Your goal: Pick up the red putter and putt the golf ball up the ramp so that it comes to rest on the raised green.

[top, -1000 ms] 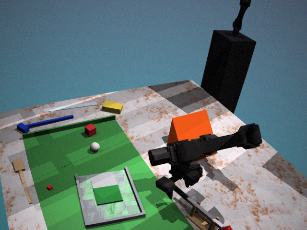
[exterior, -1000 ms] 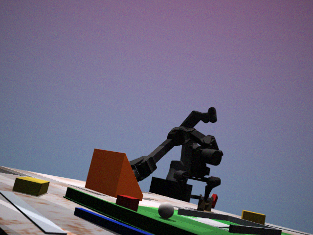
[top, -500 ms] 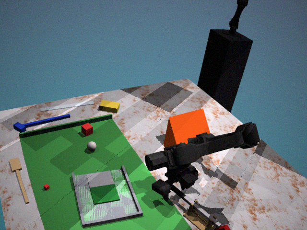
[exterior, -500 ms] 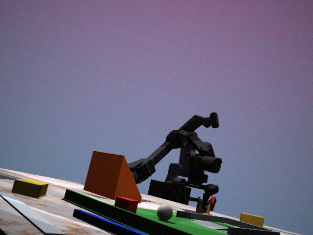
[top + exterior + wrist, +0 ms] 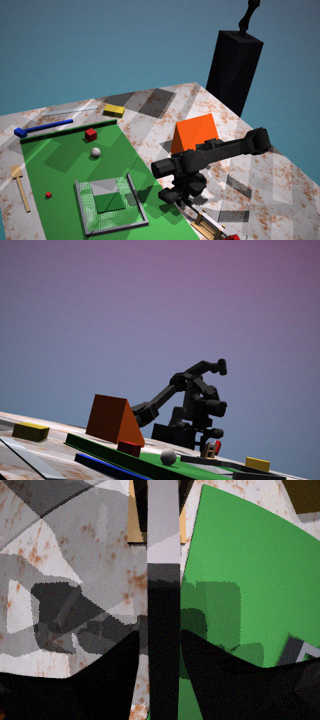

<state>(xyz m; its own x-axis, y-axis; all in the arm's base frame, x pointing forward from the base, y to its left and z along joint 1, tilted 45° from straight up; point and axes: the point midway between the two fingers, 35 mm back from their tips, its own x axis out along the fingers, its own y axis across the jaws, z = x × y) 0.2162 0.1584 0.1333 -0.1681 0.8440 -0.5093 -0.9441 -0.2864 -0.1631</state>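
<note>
The red putter lies on a wooden rack (image 5: 204, 228) (image 5: 204, 450). Its red head (image 5: 233, 237) (image 5: 218, 447) is at the far end, its pale shaft (image 5: 208, 218) (image 5: 164, 525) leads to a black handle (image 5: 164, 680). My gripper (image 5: 180, 202) (image 5: 201, 442) (image 5: 160, 636) is low, its partly closed fingers on either side of the handle. The wrist view shows a narrow gap at the left finger; the right finger is close against the handle. The white golf ball (image 5: 95, 152) (image 5: 168, 457) rests on the green mat. The grey ramp (image 5: 104, 186) leads to the darker raised green (image 5: 109, 202) inside grey walls.
A red cube (image 5: 90, 135) (image 5: 129, 448) is behind the ball, by the mat's end wall (image 5: 68, 130). An orange wedge (image 5: 196, 129) (image 5: 108, 418) stands beside my arm. A blue putter (image 5: 49, 126), a yellow block (image 5: 113, 111), a wooden mallet (image 5: 23, 193) and a tiny red cube (image 5: 48, 195) lie around.
</note>
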